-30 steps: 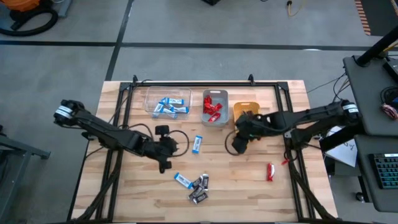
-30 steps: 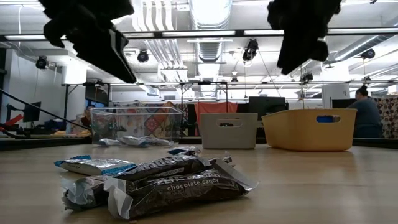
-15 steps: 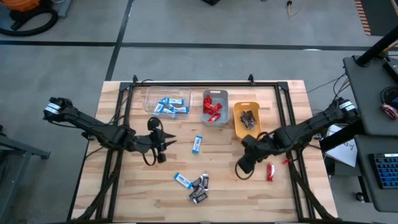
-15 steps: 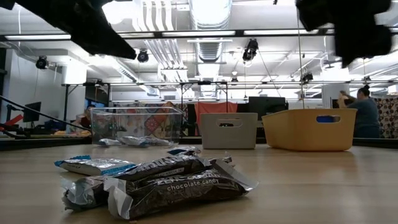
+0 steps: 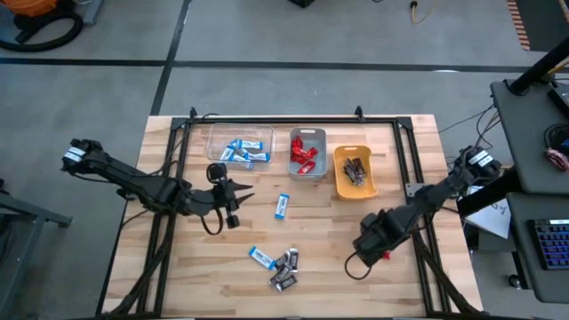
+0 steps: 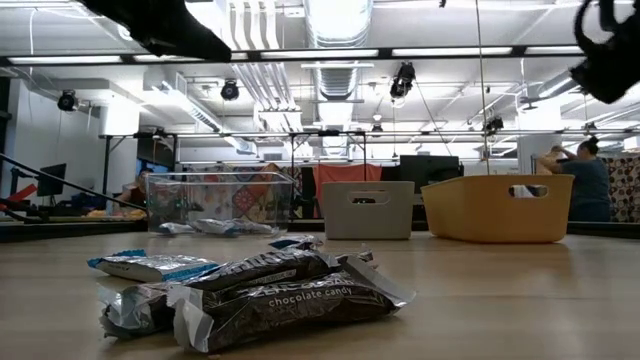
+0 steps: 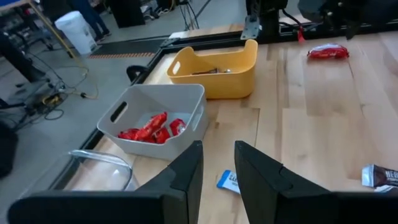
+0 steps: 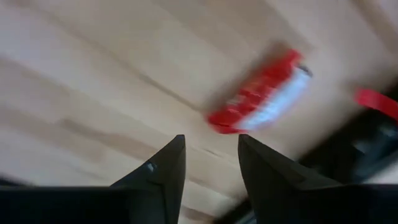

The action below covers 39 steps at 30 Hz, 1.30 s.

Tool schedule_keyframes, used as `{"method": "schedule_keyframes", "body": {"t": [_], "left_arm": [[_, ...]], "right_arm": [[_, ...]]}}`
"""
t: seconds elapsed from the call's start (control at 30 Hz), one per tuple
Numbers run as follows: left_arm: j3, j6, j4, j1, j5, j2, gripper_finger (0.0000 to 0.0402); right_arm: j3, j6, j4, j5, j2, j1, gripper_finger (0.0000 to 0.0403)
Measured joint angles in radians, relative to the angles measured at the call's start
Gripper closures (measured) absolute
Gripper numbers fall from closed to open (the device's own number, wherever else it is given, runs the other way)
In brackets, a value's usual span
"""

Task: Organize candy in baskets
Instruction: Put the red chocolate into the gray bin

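Three baskets stand in a row at the far side: a clear one (image 5: 238, 147) with blue-and-white candy, a grey one (image 5: 308, 153) with red candy, and an orange-yellow one (image 5: 354, 172) with dark bars. One blue bar (image 5: 283, 206) lies alone at mid-table. A small pile of dark bars (image 5: 284, 269) and a blue bar (image 5: 260, 258) lie near the front edge. A red candy (image 8: 258, 99) lies flat on the wood at the near right. My right gripper (image 8: 211, 149) hangs open just over it, pointing down. My left gripper (image 7: 217, 165) is open and empty, raised left of the lone blue bar.
A dark metal frame (image 5: 293, 119) runs along the table's far edge and down both sides. Bare wood lies between the baskets and the candy pile (image 6: 270, 290). A person (image 6: 590, 180) is in the room far behind the table.
My right gripper has swung from the orange-yellow basket toward the table's near right, sinking and tipping downward until it hangs over the red candy. My left gripper has risen and drawn back toward the far edge, tipping up closer to level. No candy has moved.
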Motion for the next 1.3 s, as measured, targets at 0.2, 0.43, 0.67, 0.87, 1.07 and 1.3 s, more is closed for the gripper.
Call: {"method": "schedule_keyframes", "body": {"t": [0.2,0.43,0.67,0.87,1.07,1.3], "left_arm": [[0.003,0.021,0.0,0.0,-0.002,0.0,0.0325],[-0.002,0.023,0.0,0.001,-0.004,0.001,0.0325],[-0.002,0.023,-0.005,0.001,-0.004,0.001,0.0325],[-0.002,0.023,-0.006,0.001,-0.004,0.001,0.0325],[-0.003,0.023,-0.006,0.001,-0.004,0.001,0.0325],[-0.003,0.023,-0.006,0.001,-0.004,0.001,0.0325]], "right_arm": [[-0.039,0.078,-0.036,0.003,-0.009,0.027,0.0218],[-0.112,0.133,0.029,0.003,-0.01,0.049,0.0209],[-0.196,0.208,0.158,0.004,-0.009,0.071,0.0209],[-0.242,0.248,0.177,0.033,-0.008,0.081,0.0209],[-0.306,0.243,0.319,0.07,-0.011,0.08,0.0217],[-0.3,0.236,0.319,0.072,-0.018,0.08,0.0279]]}}
